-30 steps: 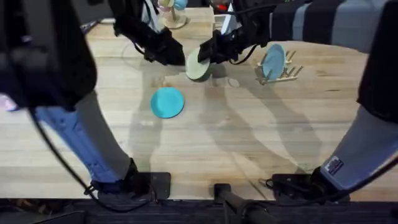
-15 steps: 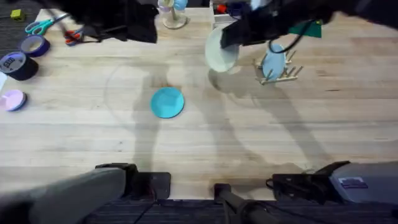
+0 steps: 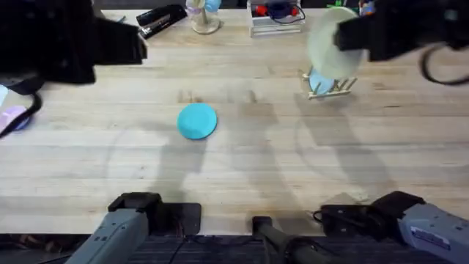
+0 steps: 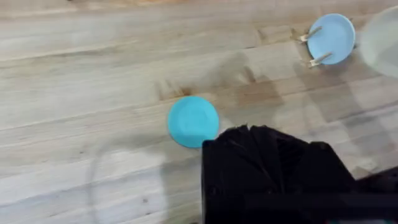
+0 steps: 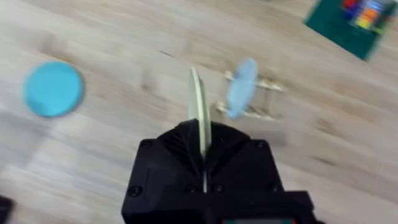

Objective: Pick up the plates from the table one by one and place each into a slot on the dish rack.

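The bench (image 3: 242, 161) is a broad plank top of pale wood with visible grain. High above it the right gripper (image 5: 201, 146) is clamped on the cream plate (image 3: 331, 50), held on edge in the air just over the dish rack (image 3: 333, 86), and the step in hand looks like carrying it up and to the right. The rack is small, its thin dowels barely wider than a plate, and a paler light-blue plate (image 4: 332, 38) already stands in one slot. The likely trouble is here: a plate coming down tilted or off-line could strike a dowel, knock the standing plate, or shove the light rack along the bench. The turquoise plate (image 3: 197, 120) lies flat near mid-bench, well apart from the rack, not yet picked up. The left gripper (image 4: 264, 162) is shut.
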